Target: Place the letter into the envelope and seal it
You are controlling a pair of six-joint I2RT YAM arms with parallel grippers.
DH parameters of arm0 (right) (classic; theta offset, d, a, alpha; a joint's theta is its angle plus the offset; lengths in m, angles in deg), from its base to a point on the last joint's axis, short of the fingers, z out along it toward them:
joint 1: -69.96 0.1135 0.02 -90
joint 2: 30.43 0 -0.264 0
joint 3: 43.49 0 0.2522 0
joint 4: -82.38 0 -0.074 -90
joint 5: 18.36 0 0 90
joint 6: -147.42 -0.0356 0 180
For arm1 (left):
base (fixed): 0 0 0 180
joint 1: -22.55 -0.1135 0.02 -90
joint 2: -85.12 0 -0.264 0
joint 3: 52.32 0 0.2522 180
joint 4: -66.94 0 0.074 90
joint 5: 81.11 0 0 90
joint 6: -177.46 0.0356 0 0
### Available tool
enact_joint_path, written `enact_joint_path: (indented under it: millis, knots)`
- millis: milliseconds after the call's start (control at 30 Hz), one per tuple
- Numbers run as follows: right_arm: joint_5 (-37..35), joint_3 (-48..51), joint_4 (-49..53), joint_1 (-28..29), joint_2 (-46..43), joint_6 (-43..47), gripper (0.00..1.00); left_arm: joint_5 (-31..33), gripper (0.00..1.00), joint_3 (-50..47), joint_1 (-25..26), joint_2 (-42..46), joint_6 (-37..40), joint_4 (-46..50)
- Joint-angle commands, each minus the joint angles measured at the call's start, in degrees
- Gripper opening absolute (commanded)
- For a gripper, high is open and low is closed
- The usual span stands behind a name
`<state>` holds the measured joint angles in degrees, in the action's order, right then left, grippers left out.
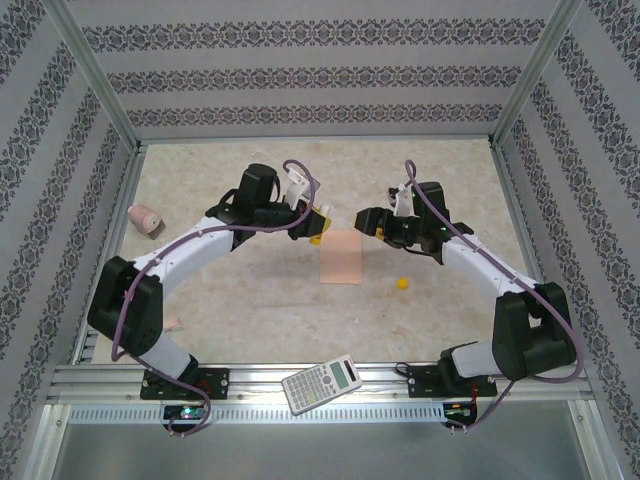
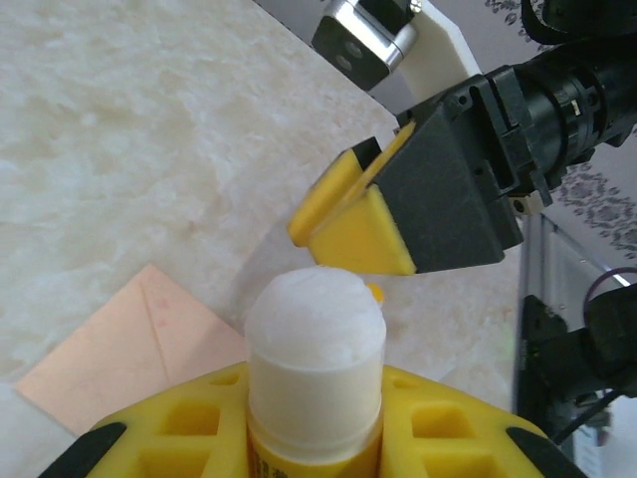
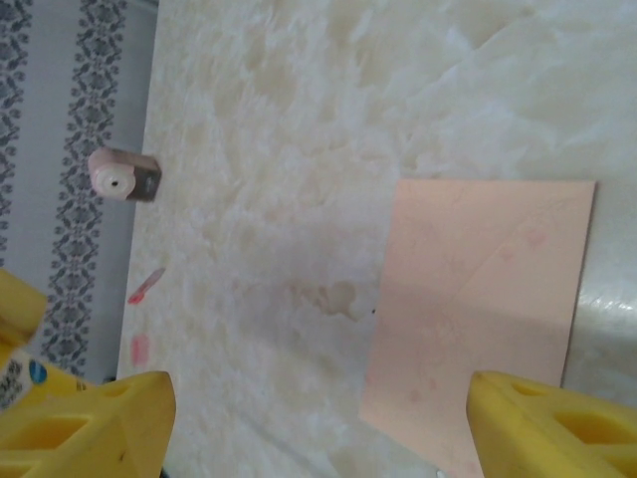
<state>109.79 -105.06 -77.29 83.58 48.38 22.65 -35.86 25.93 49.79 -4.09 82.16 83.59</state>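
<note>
Two states apply: left gripper (image 1: pixel 316 232) clamps the glue stick (image 2: pixel 315 339); right gripper (image 3: pixel 320 398) stands released. Judged light and limp, the envelope (image 3: pixel 478 299) lifts best by one edge.

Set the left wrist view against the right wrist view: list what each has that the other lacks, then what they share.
Left wrist view adds: the bare white tip of a glue stick, clamped in the left pincer.
Right wrist view adds: a small pink object near the table's edge, and pink scraps close by it.
Shared: the peach envelope lying flat on the marbled table, and the right pincer, open with nothing in it.
</note>
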Motion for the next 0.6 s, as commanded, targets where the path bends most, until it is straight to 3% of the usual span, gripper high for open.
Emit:
enact_joint_path:
  millis: [0, 133, 267, 367, 567]
  knots:
    - [4.53, 1.51, -2.22, 0.31, -4.09, 3.63, 0.77, 4.14, 0.0, -0.68, -1.39, 3.45, 4.6, -3.59]
    - [3.21, 3.45, -4.43, 2.78, -9.03, 4.81, 0.78, 7.42, 0.0, 0.58, -3.18, 4.64, -4.02, -5.68]
    - [-1.56, 4.1, -5.49, 8.31, -12.22, 5.53, 0.79, 11.02, 0.0, 0.15, -3.23, 5.89, -19.03, -8.16]
    - [0.76, 4.38, -8.63, 10.69, -12.15, 5.11, 0.78, 7.23, 0.0, -4.91, -3.21, 8.29, -27.37, -19.09]
    - [10.72, 4.39, -17.95, 11.25, -10.62, 1.32, 0.77, -5.44, 0.0, -4.41, -3.19, 9.97, -26.09, -20.9]
